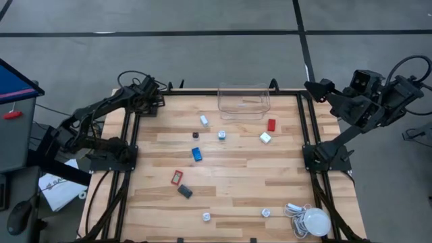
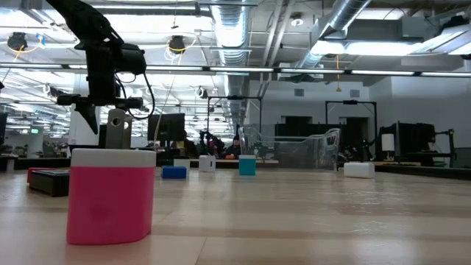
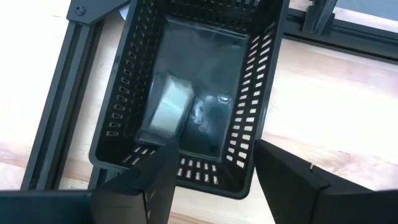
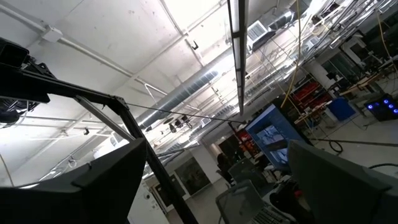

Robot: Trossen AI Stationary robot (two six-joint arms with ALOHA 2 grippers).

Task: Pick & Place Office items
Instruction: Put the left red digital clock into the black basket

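Small office items lie scattered on the wooden table: a blue block [image 1: 196,154], a red block [image 1: 271,124], white blocks [image 1: 265,138] [image 1: 204,120], a red clip [image 1: 177,177] and a black piece [image 1: 184,192]. My left gripper [image 1: 154,94] [image 3: 214,180] hovers open over a black perforated basket [image 3: 249,93] at the far left corner. A silvery piece [image 3: 166,106] lies on the basket's floor. My right gripper [image 1: 317,88] [image 4: 217,186] is open and raised off the table's far right side, pointing up into the room.
A clear plastic box [image 1: 244,100] stands at the table's far edge, in the middle. A big white bulb with coiled cable [image 1: 315,221] sits at the near right corner. Black frame rails [image 1: 304,128] run along both sides. A pink block with a white top [image 2: 110,195] fills the low view's foreground.
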